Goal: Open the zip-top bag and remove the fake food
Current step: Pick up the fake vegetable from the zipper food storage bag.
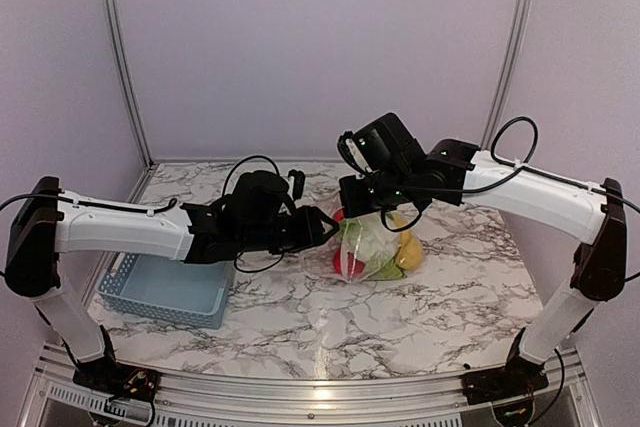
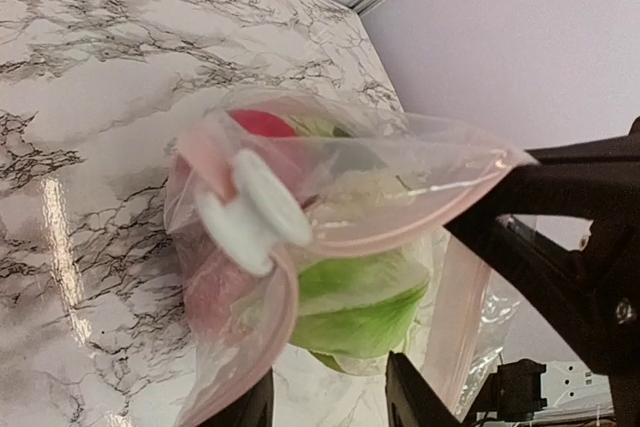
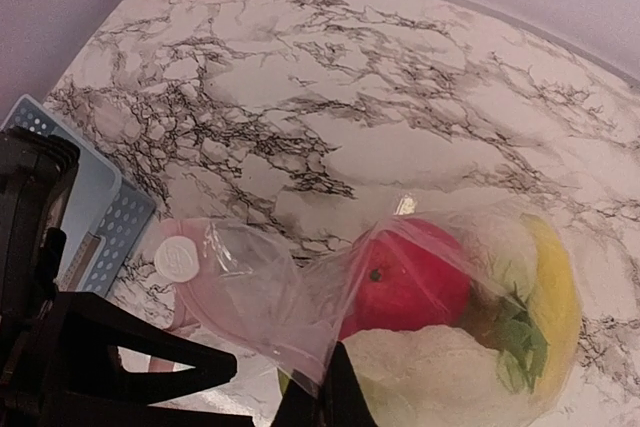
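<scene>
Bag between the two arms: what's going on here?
The right end effector is shut on the top edge of the clear bag, holding that edge up. The left end effector sits at the end with the white slider, jaws apart, with no clear grip on anything. The apple, cabbage and banana are inside the bag; nothing is out yet.
</scene>
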Controlling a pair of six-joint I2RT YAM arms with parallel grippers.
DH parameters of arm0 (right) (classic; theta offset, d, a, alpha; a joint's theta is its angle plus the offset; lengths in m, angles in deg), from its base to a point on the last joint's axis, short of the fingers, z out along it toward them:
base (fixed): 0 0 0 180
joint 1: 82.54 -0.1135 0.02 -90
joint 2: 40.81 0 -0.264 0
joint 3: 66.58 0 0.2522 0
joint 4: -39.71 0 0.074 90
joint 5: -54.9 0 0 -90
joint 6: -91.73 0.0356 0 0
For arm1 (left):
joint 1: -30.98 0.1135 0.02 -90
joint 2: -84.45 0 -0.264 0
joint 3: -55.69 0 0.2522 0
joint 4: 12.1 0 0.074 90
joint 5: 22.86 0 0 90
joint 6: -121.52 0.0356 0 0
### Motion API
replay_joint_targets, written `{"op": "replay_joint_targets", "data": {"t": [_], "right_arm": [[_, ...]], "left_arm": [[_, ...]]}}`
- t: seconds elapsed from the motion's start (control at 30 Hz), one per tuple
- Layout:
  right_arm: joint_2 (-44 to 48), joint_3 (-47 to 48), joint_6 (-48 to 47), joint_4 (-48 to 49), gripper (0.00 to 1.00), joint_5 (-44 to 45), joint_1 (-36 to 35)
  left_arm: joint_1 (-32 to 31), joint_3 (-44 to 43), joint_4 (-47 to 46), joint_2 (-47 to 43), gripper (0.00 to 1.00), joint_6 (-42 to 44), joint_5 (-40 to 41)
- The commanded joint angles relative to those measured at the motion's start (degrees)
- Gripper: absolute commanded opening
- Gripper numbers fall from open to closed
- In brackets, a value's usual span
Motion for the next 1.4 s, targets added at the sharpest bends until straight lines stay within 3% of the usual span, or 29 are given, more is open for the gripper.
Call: {"op": "replay_joint_targets", "data": {"t": [0.0, 0.23, 0.5, 0.67, 0.77, 1.03, 1.37], "right_arm": [[-0.31, 2.95, 0.76, 2.57, 0.0, -0.71, -0.86], [-0.23, 3.31, 0.01, 2.04, 0.03, -0.53, -0.87], [2.48, 1.96, -1.18, 0.22, 0.3, 0.77, -0.88], [7.05, -2.06, -1.07, -1.54, 0.5, 4.1, 0.07], [12.21, -8.38, 0.05, 0.07, 0.53, 1.46, 3.71], [14.11, -17.87, -0.42, 5.8, 0.32, -4.47, 11.99], [9.02, -23.78, 0.53, 13.65, 0.24, -8.32, 13.68]], "left_arm": [[1.2, 1.6, -6.75, 1.69, 0.43, -2.23, -3.5], [1.69, 0.41, -7.54, 4.82, 0.61, -2.92, -6.77], [2.42, 0.03, -9.93, 6.36, 0.82, -4.09, -8.78], [3.04, 0.53, -10.19, 7.02, 0.86, -4.84, -9.1], [3.15, 1.01, -10.88, 7.59, 0.88, -5.27, -9.72], [3.32, -0.53, -12.17, 10.1, 0.88, -4.99, -11.95], [3.83, -3.51, -11.78, 13.15, 0.92, -4.67, -13.07]]}}
